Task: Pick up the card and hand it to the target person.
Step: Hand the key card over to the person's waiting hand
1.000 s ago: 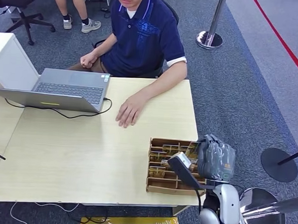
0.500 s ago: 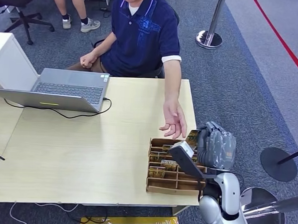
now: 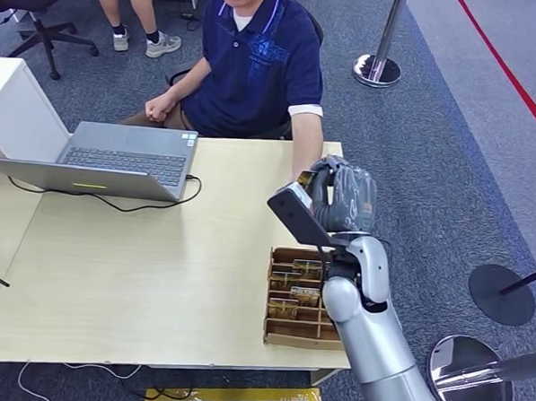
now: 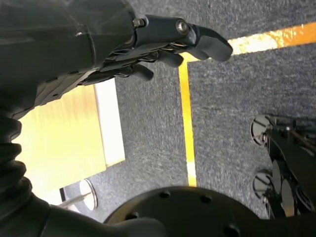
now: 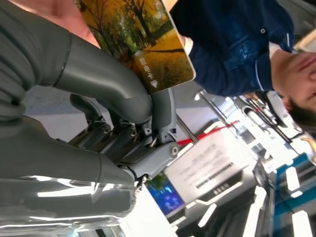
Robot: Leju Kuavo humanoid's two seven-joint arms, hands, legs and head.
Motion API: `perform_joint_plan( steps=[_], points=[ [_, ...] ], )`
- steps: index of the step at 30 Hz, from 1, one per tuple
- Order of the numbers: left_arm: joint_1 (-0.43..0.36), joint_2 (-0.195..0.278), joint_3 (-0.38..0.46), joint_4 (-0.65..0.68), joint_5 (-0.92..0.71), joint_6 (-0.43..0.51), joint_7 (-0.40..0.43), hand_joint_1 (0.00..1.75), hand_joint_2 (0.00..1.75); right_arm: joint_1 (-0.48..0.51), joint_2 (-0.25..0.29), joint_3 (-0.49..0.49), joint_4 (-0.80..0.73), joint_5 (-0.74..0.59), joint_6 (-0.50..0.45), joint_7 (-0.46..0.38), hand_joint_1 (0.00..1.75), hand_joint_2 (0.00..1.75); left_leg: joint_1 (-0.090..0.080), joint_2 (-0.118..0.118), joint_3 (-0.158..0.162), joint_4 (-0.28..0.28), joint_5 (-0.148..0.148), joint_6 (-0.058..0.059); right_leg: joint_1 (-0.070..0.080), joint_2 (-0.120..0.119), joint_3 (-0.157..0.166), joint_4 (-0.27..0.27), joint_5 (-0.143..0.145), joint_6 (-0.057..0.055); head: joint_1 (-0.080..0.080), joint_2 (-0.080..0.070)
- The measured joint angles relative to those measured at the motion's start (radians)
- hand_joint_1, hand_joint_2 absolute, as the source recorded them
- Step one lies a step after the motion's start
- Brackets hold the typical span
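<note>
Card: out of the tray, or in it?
Out. The right hand holds the card above the table, beyond the cardboard tray.

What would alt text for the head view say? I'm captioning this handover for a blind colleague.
The robot's right hand holds a card up over the wooden table, toward a seated person in a navy polo shirt. Below the arm sits a compartmented cardboard tray of more cards; an open laptop lies at the left.

The card (image 5: 143, 42) carries a golden-yellow autumn-tree picture with white characters (dark trunks against the leaves) — held by the grey right hand (image 3: 340, 200). The person (image 3: 263, 61) wears a navy polo; the table (image 3: 146, 275) is pale wood, the tray (image 3: 293, 314) brown.
</note>
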Motion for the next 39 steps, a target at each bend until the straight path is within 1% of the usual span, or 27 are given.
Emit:
perform_joint_plan(
  steps=[2, 5, 8, 9, 12, 28, 39],
  points=[
    [0.0, 0.0, -0.003, 0.0, 0.0, -0.02, -0.014, 0.0, 1.75, -0.047, 0.016, 0.005, 0.061, -0.02, -0.004, -0.002, 1.52, 1.75, 0.0, 0.0, 0.0, 0.0, 0.0, 0.0, 0.0, -0.001, 0.0, 0.0, 0.0, 0.0, 0.0, 0.0],
    [-0.002, 0.0, -0.006, 0.0, 0.0, -0.035, -0.025, 0.0, 1.75, -0.091, 0.034, 0.015, 0.131, -0.032, -0.008, -0.003, 1.52, 1.75, 0.0, 0.0, 0.0, 0.0, 0.0, 0.0, 0.0, -0.001, 0.0, 0.0, 0.0, 0.0, 0.0, 0.0],
    [-0.003, 0.001, -0.008, 0.0, -0.001, -0.042, -0.027, 0.0, 0.44, -0.114, 0.048, 0.02, 0.174, -0.035, -0.009, -0.001, 1.52, 1.75, 0.0, 0.0, 0.0, 0.0, 0.0, 0.0, 0.0, -0.001, 0.0, 0.0, 0.0, 0.0, 0.0, 0.0],
    [-0.004, 0.001, -0.01, 0.0, -0.001, -0.045, -0.027, 0.0, 0.44, -0.117, 0.051, 0.021, 0.184, -0.036, -0.008, -0.001, 1.52, 1.75, 0.0, 0.0, 0.0, 0.0, 0.0, 0.0, 0.0, -0.001, 0.0, 0.0, 0.0, 0.0, 0.0, 0.0],
    [-0.006, 0.001, -0.015, 0.0, -0.001, -0.051, -0.028, 0.0, 1.75, -0.121, 0.057, 0.023, 0.204, -0.036, -0.008, 0.001, 1.52, 1.75, 0.0, 0.0, -0.001, 0.0, 0.0, 0.0, 0.0, -0.001, 0.0, 0.0, 0.0, 0.0, 0.0, 0.0],
    [-0.008, 0.001, -0.019, 0.0, 0.006, -0.051, -0.032, 0.0, 1.75, -0.164, 0.075, 0.023, 0.28, -0.037, -0.012, -0.013, 1.52, 1.75, 0.0, 0.0, -0.001, 0.0, 0.0, 0.0, 0.0, -0.001, 0.0, 0.0, 0.0, 0.0, 0.0, 0.0],
    [-0.009, 0.001, -0.019, 0.0, 0.006, -0.049, -0.025, 0.0, 1.75, -0.166, 0.074, 0.023, 0.284, -0.047, -0.019, -0.018, 1.52, 1.75, 0.0, 0.0, -0.001, 0.0, 0.0, 0.0, 0.0, -0.001, -0.001, 0.0, 0.0, 0.0, 0.0, 0.0]
  ],
)
